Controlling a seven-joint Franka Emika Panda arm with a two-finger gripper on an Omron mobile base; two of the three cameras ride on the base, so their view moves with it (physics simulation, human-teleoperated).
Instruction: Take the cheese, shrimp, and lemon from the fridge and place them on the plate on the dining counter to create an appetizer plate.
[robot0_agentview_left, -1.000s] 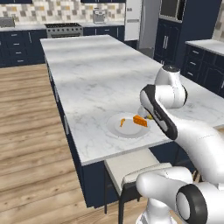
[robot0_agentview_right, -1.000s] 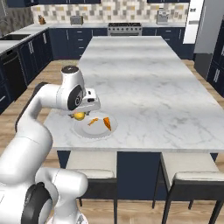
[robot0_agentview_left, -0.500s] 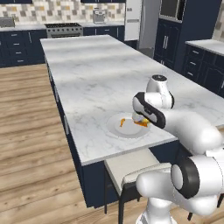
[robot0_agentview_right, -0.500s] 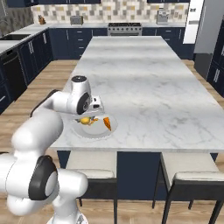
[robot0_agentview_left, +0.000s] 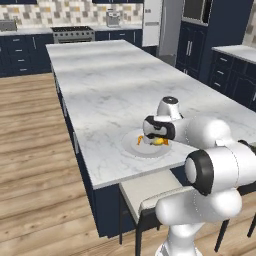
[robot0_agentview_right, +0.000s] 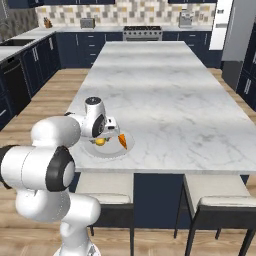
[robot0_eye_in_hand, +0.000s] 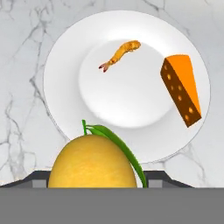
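Lemon (robot0_eye_in_hand: 92, 162), the rounded yellow fruit with a green leaf, sits gripped between our wide-set pincer (robot0_agentview_left: 154, 140) jaws over the round white plate's (robot0_eye_in_hand: 61, 70) rim. Released here, we judge it may roll off onto marble. Our arm reaches low, folded forward.

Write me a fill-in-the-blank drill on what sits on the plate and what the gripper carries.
1. The shrimp and the cheese both lie on the ____.
2. The fruit at the gripper is a ____.
3. The plate rests on a counter with a ____ top.
4. On the lemon, the leaf is coloured ____.

Missing words: plate; lemon; marble; green
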